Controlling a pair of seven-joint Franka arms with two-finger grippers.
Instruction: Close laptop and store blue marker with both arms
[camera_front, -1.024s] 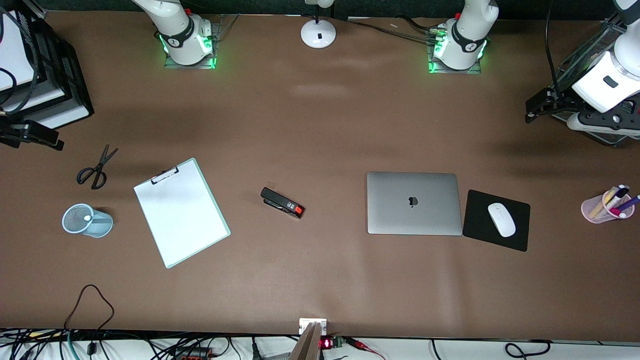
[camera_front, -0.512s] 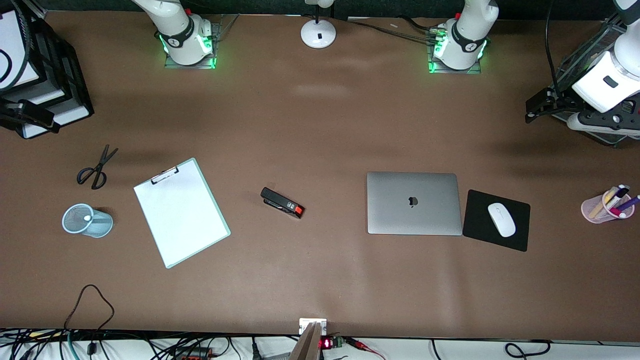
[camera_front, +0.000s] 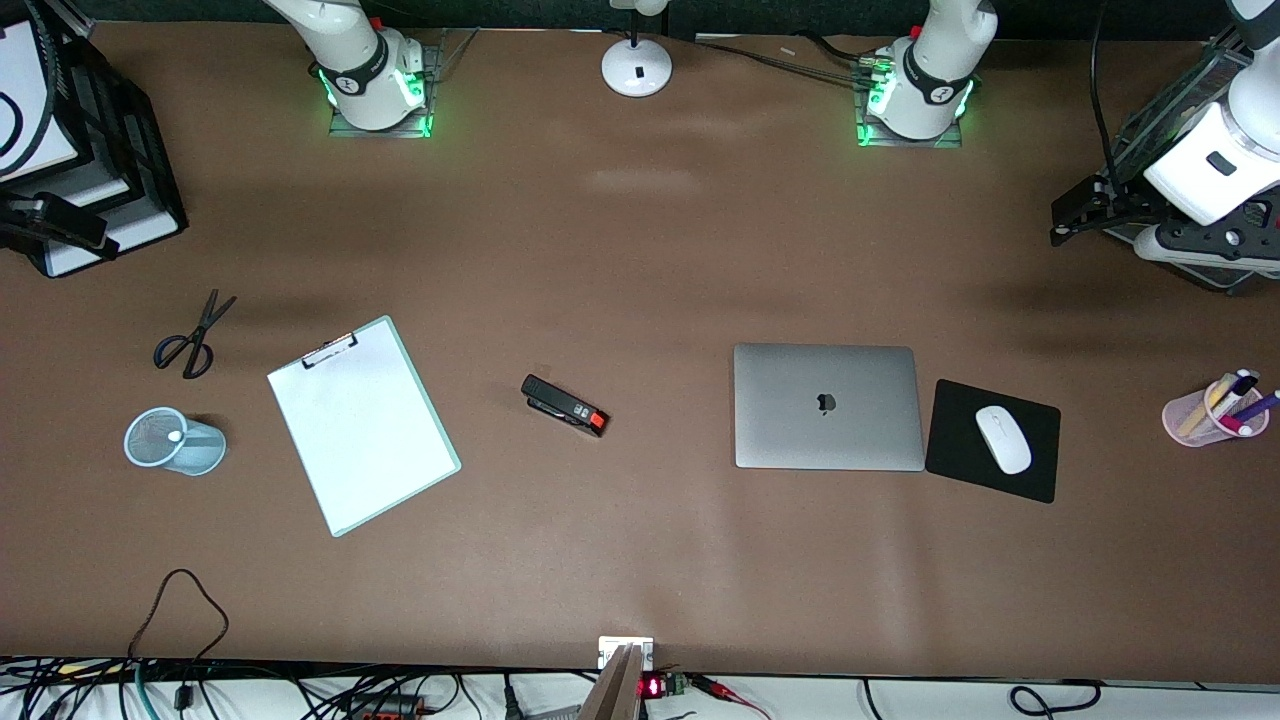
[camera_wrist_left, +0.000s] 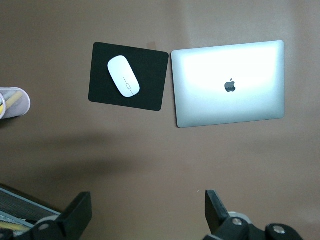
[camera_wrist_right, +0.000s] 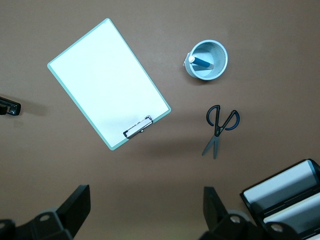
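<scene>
The laptop (camera_front: 828, 406) lies shut, lid up with the dark apple logo showing; it also shows in the left wrist view (camera_wrist_left: 229, 83). The blue marker (camera_wrist_right: 202, 62) stands in a light-blue mesh cup (camera_front: 190, 445) toward the right arm's end of the table; in the front view only its whitish end (camera_front: 175, 436) shows. My left gripper (camera_front: 1065, 222) is open and empty, up over the left arm's end of the table; its jaws stand wide apart in the left wrist view (camera_wrist_left: 147, 215). My right gripper (camera_front: 55, 225) is open and empty beside a black file tray, and shows in the right wrist view (camera_wrist_right: 145, 210).
Black scissors (camera_front: 192, 335) lie by the cup; a clipboard (camera_front: 362, 424) and a black stapler (camera_front: 565, 405) lie between the cup and the laptop. A white mouse (camera_front: 1003, 438) sits on a black mouse pad (camera_front: 1035, 475). A pink pen cup (camera_front: 1195, 420), a lamp base (camera_front: 636, 66) and the file tray (camera_front: 120, 170) stand at the edges.
My right gripper has drawn back a little toward the robots' bases, alongside the black file tray. The left arm and the things on the table have not moved.
</scene>
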